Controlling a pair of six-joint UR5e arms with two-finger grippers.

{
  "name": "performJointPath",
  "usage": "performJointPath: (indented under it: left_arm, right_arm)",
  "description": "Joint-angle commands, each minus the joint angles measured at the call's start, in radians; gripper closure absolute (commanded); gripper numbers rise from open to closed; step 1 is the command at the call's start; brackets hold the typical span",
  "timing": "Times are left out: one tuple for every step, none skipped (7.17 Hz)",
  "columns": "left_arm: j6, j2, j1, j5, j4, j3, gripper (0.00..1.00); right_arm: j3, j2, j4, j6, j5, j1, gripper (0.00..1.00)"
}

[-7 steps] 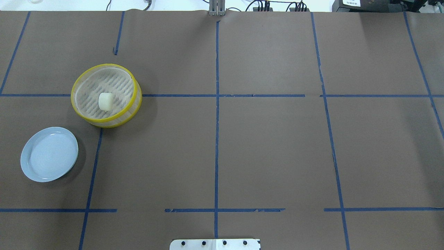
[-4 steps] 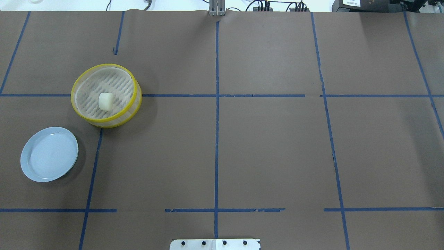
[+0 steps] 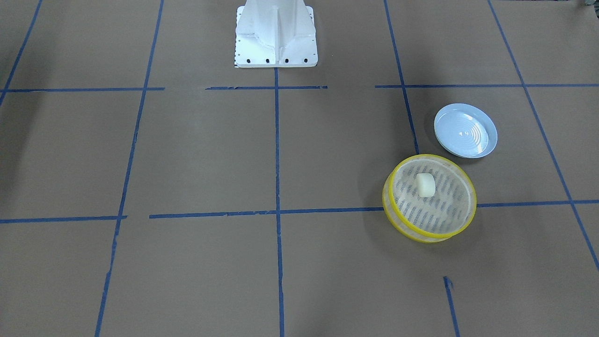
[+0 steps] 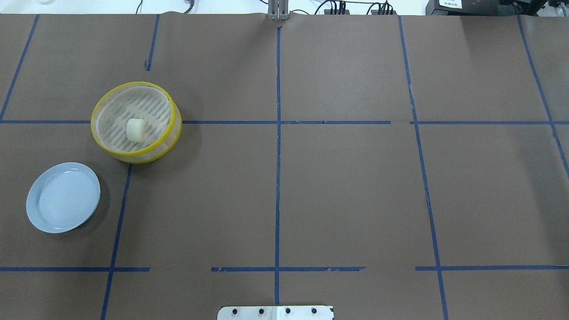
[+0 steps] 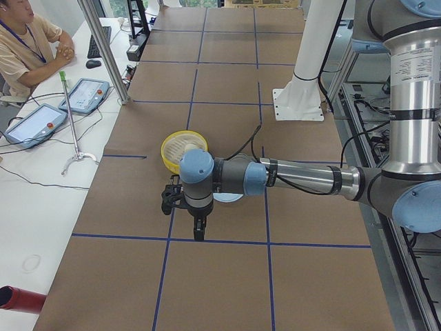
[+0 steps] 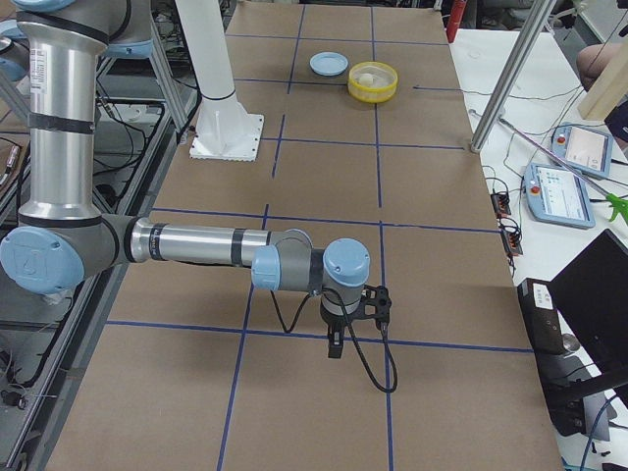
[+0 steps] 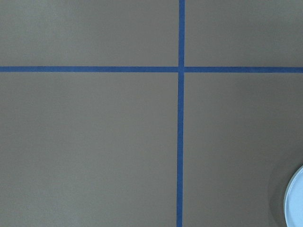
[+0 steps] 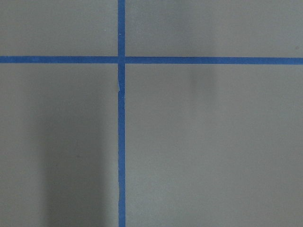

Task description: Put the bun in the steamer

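The cream-white bun (image 4: 134,130) lies inside the yellow-rimmed steamer (image 4: 135,154) on the table's left half, free of any gripper. Both show in the front view too, the bun (image 3: 425,184) in the steamer (image 3: 428,235). Neither gripper shows in the overhead or front view. In the exterior left view my left gripper (image 5: 199,233) hangs over the paper, nearer the camera than the steamer (image 5: 169,157). In the exterior right view my right gripper (image 6: 335,345) hangs far from the steamer (image 6: 373,93). I cannot tell whether either is open or shut.
An empty pale blue plate (image 4: 63,197) sits beside the steamer, nearer the robot; its edge shows in the left wrist view (image 7: 296,198). A white post stands midway along the table's edge. Brown paper with blue tape lines covers the table. An operator sits at a side desk.
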Motion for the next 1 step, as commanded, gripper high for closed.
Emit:
performJointPath:
  left_arm:
    - [-0.005, -0.043, 0.001, -0.014, 0.010, -0.006, 0.00]
  right_arm:
    - [0.000, 0.000, 0.000, 0.000, 0.000, 0.000, 0.00]
